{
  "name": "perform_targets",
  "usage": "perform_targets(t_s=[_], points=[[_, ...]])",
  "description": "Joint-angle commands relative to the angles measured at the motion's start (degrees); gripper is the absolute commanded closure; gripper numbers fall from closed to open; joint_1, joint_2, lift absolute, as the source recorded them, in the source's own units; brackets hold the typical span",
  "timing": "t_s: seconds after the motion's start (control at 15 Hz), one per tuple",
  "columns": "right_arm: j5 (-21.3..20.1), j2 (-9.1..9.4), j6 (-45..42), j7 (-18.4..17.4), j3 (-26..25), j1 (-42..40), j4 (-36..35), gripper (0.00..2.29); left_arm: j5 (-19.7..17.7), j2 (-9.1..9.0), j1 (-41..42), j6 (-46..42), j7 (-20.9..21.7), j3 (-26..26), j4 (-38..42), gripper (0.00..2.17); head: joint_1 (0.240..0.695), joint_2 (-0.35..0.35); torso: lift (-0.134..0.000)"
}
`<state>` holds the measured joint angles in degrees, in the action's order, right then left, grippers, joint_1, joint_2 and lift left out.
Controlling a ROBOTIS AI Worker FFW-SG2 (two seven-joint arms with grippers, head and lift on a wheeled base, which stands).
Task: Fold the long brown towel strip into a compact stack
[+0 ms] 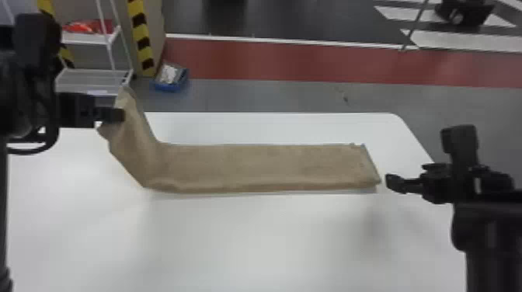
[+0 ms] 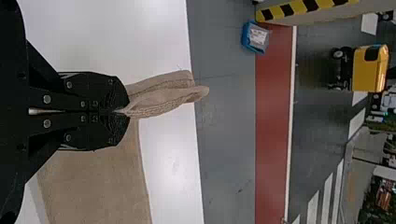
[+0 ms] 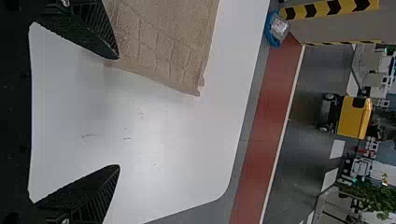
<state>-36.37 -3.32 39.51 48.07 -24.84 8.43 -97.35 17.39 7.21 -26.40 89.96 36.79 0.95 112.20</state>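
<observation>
Looks early-stage, w/ towel strip (image 1: pixel 252 167) mostly flat on bench (image 1: pixel 252 240) but raised at L end in clenched L claw (image 2: pixel 123 112), R claw (image 3: pixel 117 112) released & empty, compact folds TBD.

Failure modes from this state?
The left tool pinches the towel strip at its raised end only, so the cloth could slip out or fold over skewed. That end is bunched at the fingertips, which might leave a crease in the stack. The right tool stands open beside the far end, unpinned, so the flat length may drag along the table.
</observation>
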Motion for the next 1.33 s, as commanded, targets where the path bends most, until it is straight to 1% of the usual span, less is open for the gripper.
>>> perform_targets(t_s=[0.0, 0.07, 0.27, 0.4, 0.47, 0.6, 0.67, 0.8, 1.0, 1.13, 1.27], points=[[1.3, -0.72, 0.18, 0.0, -0.83, -1.22, -1.0, 0.03, 3.09, -5.1, -2.16, 0.07, -0.14, -4.55, 0.3, 2.14, 0.695, -0.156, -0.123], [2.35, -1.16, 0.18, 0.0, -1.62, -2.01, -1.7, 0.03, 4.76, -7.36, -2.6, 0.07, -0.14, -6.22, 0.12, 2.14, 0.695, -0.197, -0.123], [4.99, -2.92, 0.18, -0.09, -3.99, -4.29, -2.58, 0.03, 7.75, -7.36, -2.86, 0.07, -0.93, -9.83, -1.2, 2.14, 0.69, -0.259, -0.123], [6.39, -3.36, 0.18, -0.09, -4.96, -5.88, -3.72, 0.03, 9.15, -7.36, -2.86, 0.07, -1.72, -11.67, -2.25, 2.14, 0.693, -0.281, -0.123], [7.36, -3.89, 0.18, -0.09, -5.66, -6.58, -4.16, 0.03, 9.68, -7.36, -2.86, 0.07, -2.34, -12.2, -3.13, 2.14, 0.695, -0.297, -0.123], [8.94, -4.59, 0.18, -0.09, -6.45, -7.55, -4.43, 0.03, 11.09, -7.36, -2.86, 0.07, -4.8, -13.87, -4.36, 2.14, 0.695, -0.308, -0.123], [9.21, -4.94, 0.0, -0.09, -6.63, -8.07, -4.52, 0.03, 11.18, -7.36, -2.86, 0.07, -5.85, -14.57, -5.33, 2.14, 0.695, -0.311, -0.123], [10.35, -5.47, 0.0, -0.09, -7.33, -8.87, -4.78, 0.03, 11.35, -7.36, -2.78, 0.07, -6.64, -16.15, -6.38, 2.14, 0.695, -0.314, -0.123], [12.02, -6.7, -0.88, -0.09, -7.68, -9.74, -5.39, 0.03, 11.44, -7.36, -2.34, 0.07, -7.7, -16.51, -7.09, 2.14, 0.695, -0.331, -0.123], [12.2, -7.75, -1.05, -0.17, -7.59, -9.66, -5.39, 0.03, 12.05, -7.36, -1.46, 0.07, -7.7, -15.98, -7.17, 2.14, 0.695, -0.335, -0.123], [12.2, -7.93, -1.05, -0.17, -7.33, -9.22, -5.39, 0.03, 12.05, -7.36, -1.11, 0.07, -7.61, -15.36, -7.17, 2.14, 0.695, -0.337, -0.123]])
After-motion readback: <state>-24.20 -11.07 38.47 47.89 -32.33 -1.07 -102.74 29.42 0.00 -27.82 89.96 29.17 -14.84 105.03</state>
